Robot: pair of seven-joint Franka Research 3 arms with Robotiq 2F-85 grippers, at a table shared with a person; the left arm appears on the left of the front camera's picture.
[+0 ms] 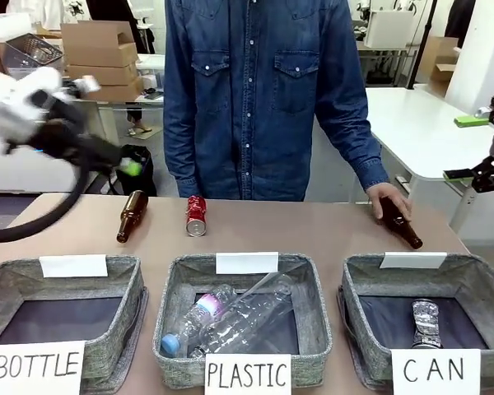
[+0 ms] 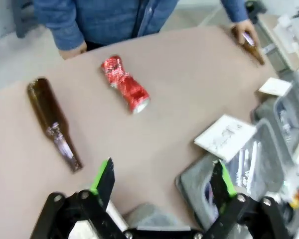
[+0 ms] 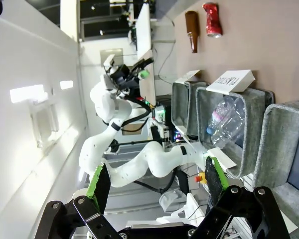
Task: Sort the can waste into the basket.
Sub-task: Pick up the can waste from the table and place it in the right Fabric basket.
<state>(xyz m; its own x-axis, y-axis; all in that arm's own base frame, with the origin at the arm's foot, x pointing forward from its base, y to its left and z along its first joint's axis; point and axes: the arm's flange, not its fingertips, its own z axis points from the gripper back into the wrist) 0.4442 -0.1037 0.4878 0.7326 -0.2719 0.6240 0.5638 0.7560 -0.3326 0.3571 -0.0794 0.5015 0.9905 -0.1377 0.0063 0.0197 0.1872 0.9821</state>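
Silvery can (image 1: 425, 322) in CAN basket (image 1: 358, 280); red can (image 1: 197, 216) on worktop (image 1: 313, 234), well left of that basket, not yet picked. Left tool (image 2: 164, 179) and right tool (image 3: 154, 181) wide, empty. Next, likely: left tool down astride red can, then close

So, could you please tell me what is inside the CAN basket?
One dented silvery-grey can lies on the dark bottom of the CAN basket, near the middle. The white sign on its front covers the nearest strip of the bottom, so anything there cannot be seen.
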